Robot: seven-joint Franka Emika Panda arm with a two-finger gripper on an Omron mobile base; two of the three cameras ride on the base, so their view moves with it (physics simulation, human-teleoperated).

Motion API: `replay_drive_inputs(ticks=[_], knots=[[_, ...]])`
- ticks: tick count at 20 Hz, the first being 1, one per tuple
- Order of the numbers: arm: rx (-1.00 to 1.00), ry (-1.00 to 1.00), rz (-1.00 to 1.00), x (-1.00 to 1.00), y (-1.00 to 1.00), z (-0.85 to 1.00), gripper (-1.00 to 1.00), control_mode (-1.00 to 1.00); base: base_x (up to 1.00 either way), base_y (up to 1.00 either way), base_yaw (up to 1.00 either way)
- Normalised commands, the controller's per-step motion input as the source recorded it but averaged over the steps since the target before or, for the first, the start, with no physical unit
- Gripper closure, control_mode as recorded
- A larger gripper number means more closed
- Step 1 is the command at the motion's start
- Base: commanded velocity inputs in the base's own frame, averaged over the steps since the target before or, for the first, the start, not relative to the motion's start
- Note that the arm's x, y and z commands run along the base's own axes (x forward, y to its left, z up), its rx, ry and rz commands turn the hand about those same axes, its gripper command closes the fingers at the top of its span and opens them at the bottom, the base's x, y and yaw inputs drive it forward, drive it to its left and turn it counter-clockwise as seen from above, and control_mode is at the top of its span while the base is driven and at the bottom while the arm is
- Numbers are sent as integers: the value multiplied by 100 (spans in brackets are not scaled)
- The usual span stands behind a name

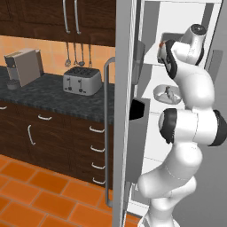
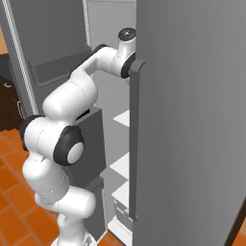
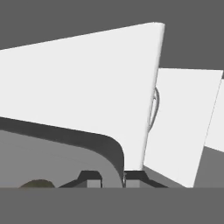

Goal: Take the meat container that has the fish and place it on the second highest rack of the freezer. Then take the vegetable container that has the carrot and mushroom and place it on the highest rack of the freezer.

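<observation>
While my arm reaches deep into the freezer [image 1: 177, 17], I see the pincer [image 3: 111, 178] pinched on the rim of a grey vegetable container [image 3: 65, 144] up at the highest rack [image 1: 170, 64]. One shelf down, the fish [image 1: 169, 92] lies in its dish on the second highest rack [image 1: 166, 111]. A toaster [image 1: 82, 80] stands on the worktop [image 1: 48, 95].

No legible text, labels or numbers anywhere.

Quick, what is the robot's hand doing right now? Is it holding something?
Hand: closed on the rim of the grey vegetable container, up inside the freezer.
</observation>
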Motion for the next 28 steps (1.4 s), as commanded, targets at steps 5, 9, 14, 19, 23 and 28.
replay_drive_inputs(ticks=[5,9,14,19,23,28], knots=[[0,0,0,46,-4,-6,100,-100,0,0,0],[0,0,0,44,-14,-1,100,-100,0,0,0],[0,0,0,39,-27,-5,100,-100,0,0,0],[0,0,0,1,-11,-2,100,-100,0,0,0],[0,0,0,0,0,0,-100,-100,0,0,0],[0,0,0,0,0,0,-100,-100,0,0,0]])
